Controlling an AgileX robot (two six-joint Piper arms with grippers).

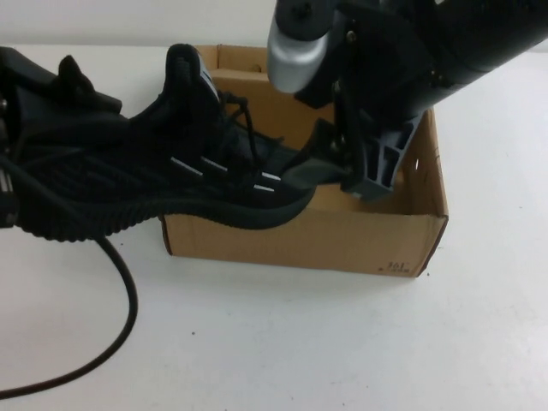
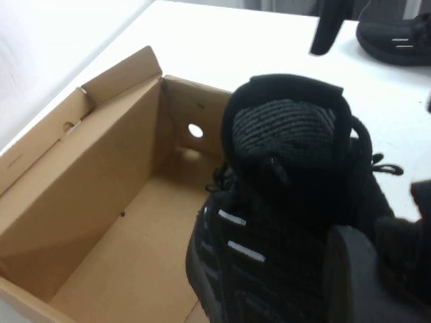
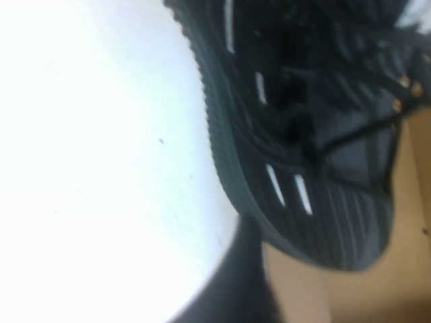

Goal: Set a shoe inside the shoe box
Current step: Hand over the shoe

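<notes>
Shoe [image 1: 163, 175] hangs tilted above the worktop's [image 1: 342, 342] left side, its toe over the near wall of the open shoe box [image 1: 342, 240], heel pinched by the left claw [image 1: 34, 128]. The right claw [image 1: 342, 167], spread, hovers over the box at the toe.

Black shoe [image 1: 171, 175] toe overhangs open cardboard shoe box [image 1: 342, 240]

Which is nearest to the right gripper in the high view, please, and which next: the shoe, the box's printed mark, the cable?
1. Shoe, its toe beside the right gripper over the shoe box.
2. Printed mark, on the box's near corner.
3. Cable, on the table by the left gripper.
</notes>
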